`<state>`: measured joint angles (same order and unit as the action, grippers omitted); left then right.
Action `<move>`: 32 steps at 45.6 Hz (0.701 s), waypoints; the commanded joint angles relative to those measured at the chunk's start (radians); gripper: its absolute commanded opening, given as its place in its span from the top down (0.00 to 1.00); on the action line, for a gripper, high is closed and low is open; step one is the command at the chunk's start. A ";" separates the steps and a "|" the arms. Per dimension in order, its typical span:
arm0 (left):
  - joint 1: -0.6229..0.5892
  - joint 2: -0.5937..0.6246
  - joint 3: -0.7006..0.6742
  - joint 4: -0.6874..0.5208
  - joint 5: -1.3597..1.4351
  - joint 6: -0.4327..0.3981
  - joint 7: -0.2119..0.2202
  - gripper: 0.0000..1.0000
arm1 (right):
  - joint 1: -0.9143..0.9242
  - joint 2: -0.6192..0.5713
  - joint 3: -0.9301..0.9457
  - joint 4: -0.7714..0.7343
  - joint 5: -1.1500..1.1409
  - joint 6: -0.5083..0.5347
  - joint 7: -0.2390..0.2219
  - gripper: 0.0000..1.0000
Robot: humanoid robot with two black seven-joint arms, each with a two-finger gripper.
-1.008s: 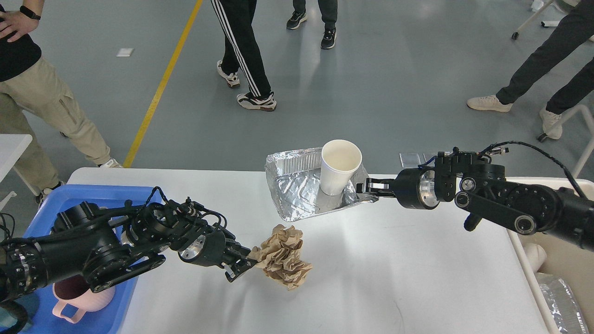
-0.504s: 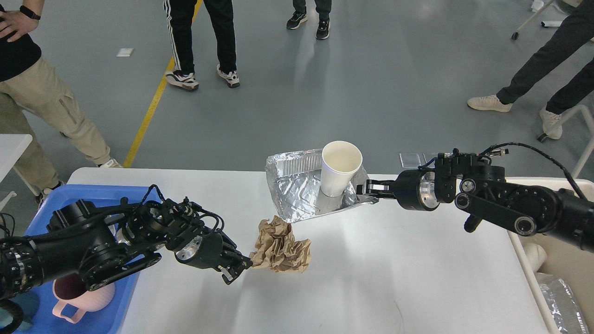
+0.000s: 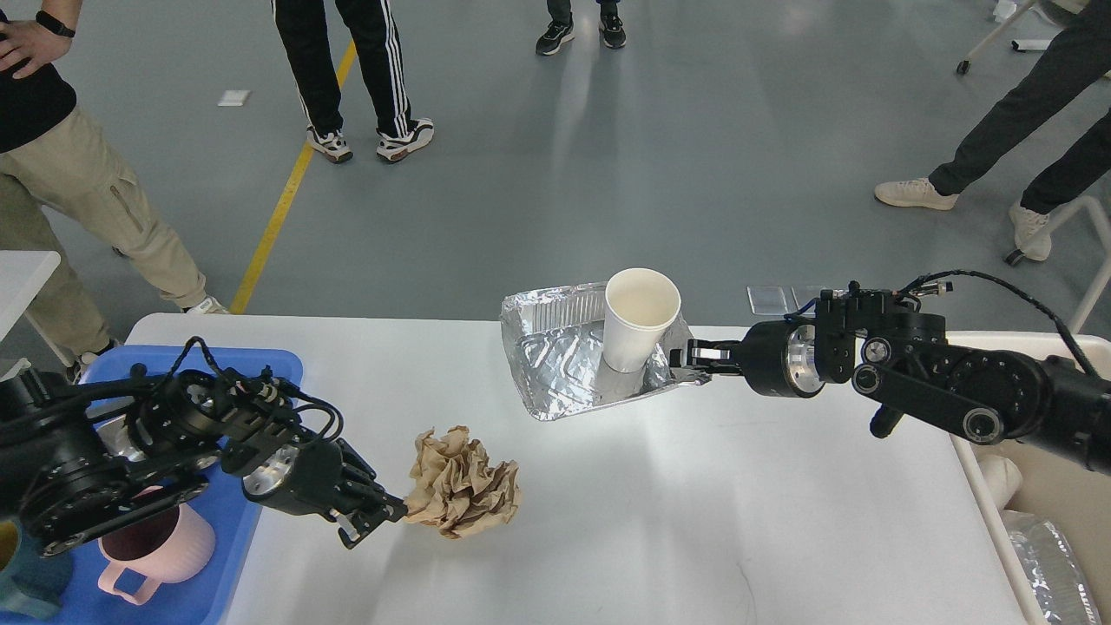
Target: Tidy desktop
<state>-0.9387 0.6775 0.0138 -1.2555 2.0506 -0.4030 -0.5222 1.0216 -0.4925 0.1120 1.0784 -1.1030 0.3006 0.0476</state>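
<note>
Above the left half of the white desktop (image 3: 694,521) is a crumpled ball of brown paper (image 3: 462,483). My left gripper (image 3: 380,517) is shut on its left edge. A crinkled foil tray (image 3: 555,365) hangs tilted at the desktop's far edge, and a white paper cup (image 3: 635,318) stands upright inside it. My right gripper (image 3: 687,356) reaches in from the right and is shut on the foil tray's right corner.
A blue plastic tray (image 3: 217,358) at the left holds a pink mug (image 3: 156,549) and a teal item (image 3: 26,583). A beige bin (image 3: 1050,495) with foil and a cup inside stands off the right edge. People stand on the floor beyond.
My left gripper has pulled back left and toward me, bringing the brown paper with it. The right gripper and foil tray have barely moved. A person walked left in the background.
</note>
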 commanded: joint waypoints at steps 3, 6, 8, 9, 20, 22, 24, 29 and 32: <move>-0.002 0.164 -0.002 -0.152 0.002 0.000 -0.001 0.99 | 0.000 0.002 -0.002 -0.002 0.000 0.000 0.000 1.00; -0.002 0.226 -0.002 -0.211 0.002 0.000 -0.001 0.99 | 0.000 0.002 -0.002 -0.003 -0.001 0.000 0.000 1.00; -0.003 0.263 -0.005 -0.240 0.000 0.000 -0.001 0.98 | 0.000 0.002 -0.002 -0.005 -0.001 0.000 0.000 1.00; -0.003 0.281 -0.006 -0.254 0.000 0.000 -0.002 0.98 | -0.002 0.002 -0.002 -0.005 0.000 0.000 0.000 1.00; -0.005 0.493 -0.023 -0.346 -0.003 0.023 -0.039 0.98 | -0.003 0.008 -0.003 -0.006 -0.001 0.000 0.000 1.00; -0.005 0.517 -0.032 -0.348 -0.006 0.039 -0.044 0.98 | -0.003 0.008 -0.003 -0.006 -0.001 0.000 0.000 1.00; -0.003 0.540 -0.038 -0.348 -0.009 0.058 -0.048 0.98 | -0.003 0.008 -0.003 -0.006 -0.001 0.000 0.000 1.00; 0.000 0.593 -0.048 -0.348 -0.055 0.096 -0.055 0.98 | -0.003 0.008 -0.003 -0.006 -0.001 0.000 0.000 1.00; 0.000 0.619 -0.051 -0.346 -0.104 0.118 -0.055 0.98 | -0.003 0.008 -0.003 -0.006 -0.001 0.000 0.000 1.00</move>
<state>-0.9411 1.2480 -0.0299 -1.6027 2.0168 -0.3230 -0.5745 1.0186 -0.4847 0.1089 1.0722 -1.1046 0.3006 0.0475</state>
